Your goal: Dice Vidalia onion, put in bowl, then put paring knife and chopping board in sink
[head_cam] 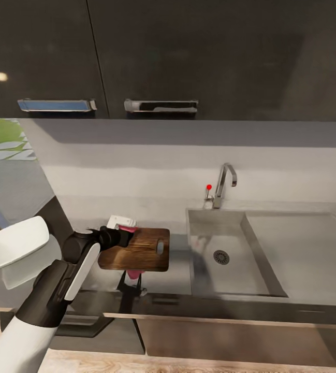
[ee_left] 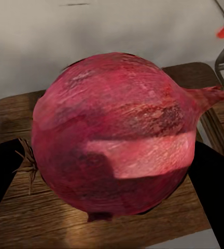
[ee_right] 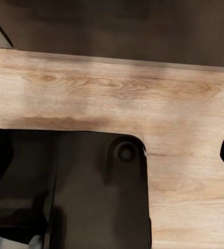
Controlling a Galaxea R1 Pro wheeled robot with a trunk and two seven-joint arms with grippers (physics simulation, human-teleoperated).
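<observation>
A: Which step is being done?

B: The onion [ee_left: 117,140] is held by the left end effector [ee_left: 112,171], with a dark finger on each side of it. It is held over the chopping board [head_cam: 139,251], at the board's far left corner. So the onion looks to be out of the sink [head_cam: 224,248] and about to be set down for cutting.

A: What is needed next?

B: The onion should be lowered onto the middle of the board and let go gently, so it is not rolled off. Then the paring knife must be found; it cannot be made out here.

A: How does the onion look?

B: It is round, dark red and shiny, with a pointed tip on one side and dry roots on the other. It is whole, not cut.

A: And the other things?

B: A white bowl [head_cam: 15,243] is seen at the left. The board lies on the counter [head_cam: 178,274], just beside the sink. The right end effector is empty.
</observation>
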